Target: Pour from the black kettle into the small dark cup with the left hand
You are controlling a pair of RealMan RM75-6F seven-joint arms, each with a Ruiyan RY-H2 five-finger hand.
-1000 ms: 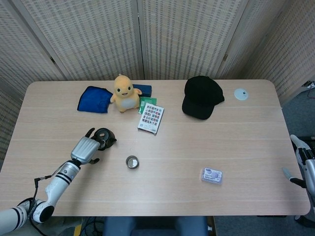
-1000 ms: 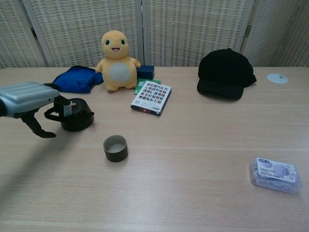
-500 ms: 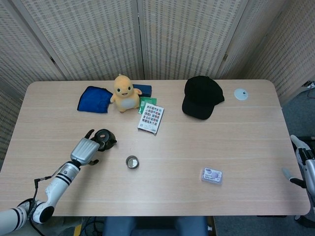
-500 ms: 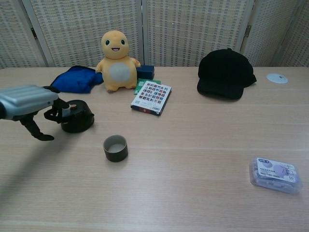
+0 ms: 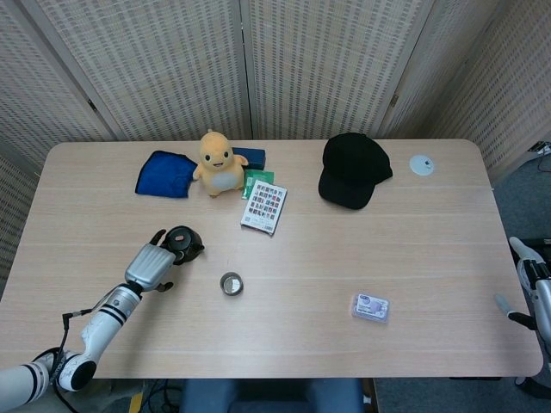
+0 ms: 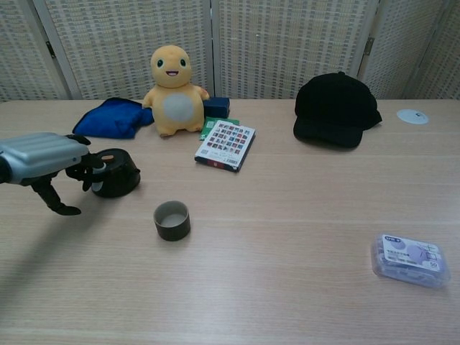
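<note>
Our left hand (image 6: 44, 159) has dropped slightly, fingers curling at the black kettle (image 6: 115, 173) on the counter, behind-left of the small dark cup (image 6: 172, 220). We should seat its handle firmly before lifting; grip unclear.

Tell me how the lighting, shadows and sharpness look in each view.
Head view: even, diffuse light, no glare on the table, everything sharp, only faint shadows. Chest view: a soft shadow spreads under the left hand and arm toward the lower left; the small dark cup and black kettle are crisp, the hand near the frame edge slightly soft.
</note>
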